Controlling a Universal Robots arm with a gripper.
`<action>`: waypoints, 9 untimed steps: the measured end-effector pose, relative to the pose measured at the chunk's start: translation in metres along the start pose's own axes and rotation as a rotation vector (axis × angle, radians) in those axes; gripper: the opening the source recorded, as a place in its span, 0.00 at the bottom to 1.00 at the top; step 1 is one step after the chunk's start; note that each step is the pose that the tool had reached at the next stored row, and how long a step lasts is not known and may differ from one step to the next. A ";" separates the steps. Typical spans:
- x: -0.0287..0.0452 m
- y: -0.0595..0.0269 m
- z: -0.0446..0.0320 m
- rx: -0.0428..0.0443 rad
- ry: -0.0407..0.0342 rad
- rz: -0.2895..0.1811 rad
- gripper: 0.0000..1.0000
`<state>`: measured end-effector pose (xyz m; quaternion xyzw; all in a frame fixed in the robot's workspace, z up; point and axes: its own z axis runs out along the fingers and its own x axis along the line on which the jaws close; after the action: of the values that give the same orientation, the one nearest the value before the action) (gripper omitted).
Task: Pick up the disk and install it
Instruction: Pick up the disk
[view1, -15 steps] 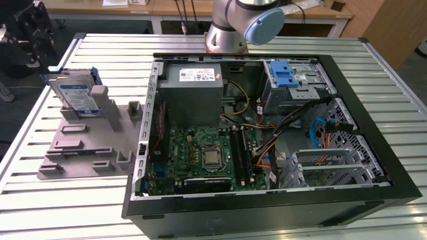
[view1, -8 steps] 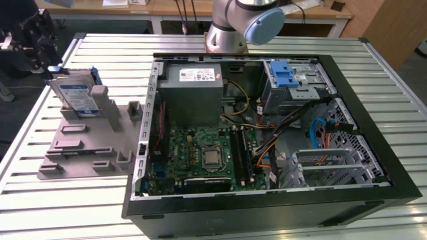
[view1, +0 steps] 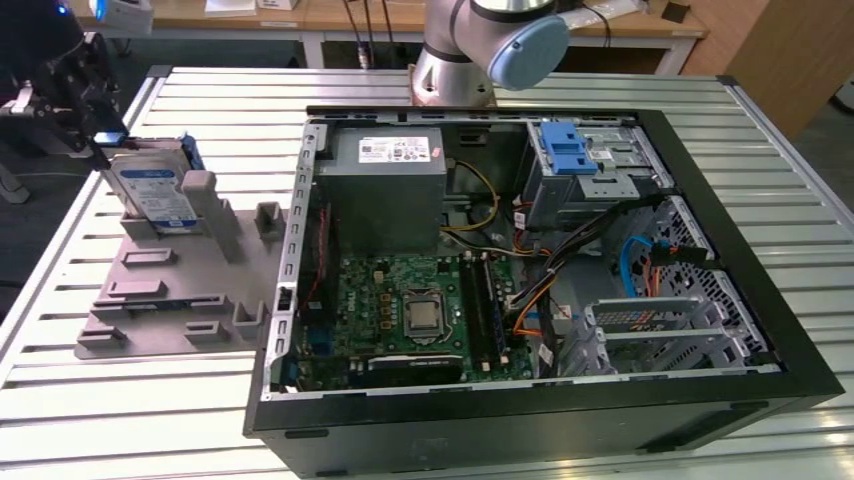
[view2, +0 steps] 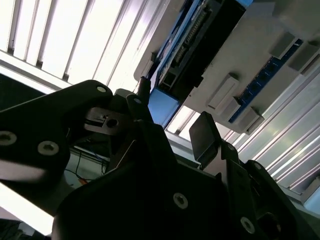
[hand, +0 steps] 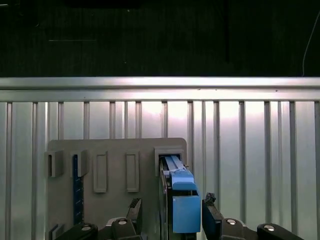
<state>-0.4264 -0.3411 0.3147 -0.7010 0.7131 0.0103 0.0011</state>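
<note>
Gripper: black, angular, and matte. It hangs over the top edge of the disk, well to the exterior view's left of the open computer case.

Disk: a flat rectangular slab with a silver-grey body, a white-and-blue label face and a blue plastic carrier round its rim. It stands upright on edge in a slot of the grey moulded fixture. The fixture is a matte plastic plate with raised blocks and rectangular pockets, lying just beside the case's left wall.

In the first wrist view the disk is seen edge-on, with the glossy blue carrier tab uppermost. The two dark fingers are spread apart and straddle the tab. One finger stands clear of the disk; the other lies just beside the blue plastic. Whether that one touches, I cannot tell. They are not clamped on it.

Case: a black sheet-metal box, lid off. Inside it are a green motherboard, a plain grey metal power supply box with a white sticker, and a perforated grey drive cage carrying a blue plastic latch.

Both the case and the fixture rest on a ribbed aluminium slat table.
</note>
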 end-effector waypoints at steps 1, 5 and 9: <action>-0.0003 0.0001 0.0018 -0.0021 0.0002 0.001 0.59; -0.0037 0.0000 0.0086 -0.0149 0.0018 0.008 0.59; -0.0047 0.0001 0.0099 -0.0151 0.0009 0.008 0.51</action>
<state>-0.4265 -0.3362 0.3049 -0.6980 0.7159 0.0154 -0.0046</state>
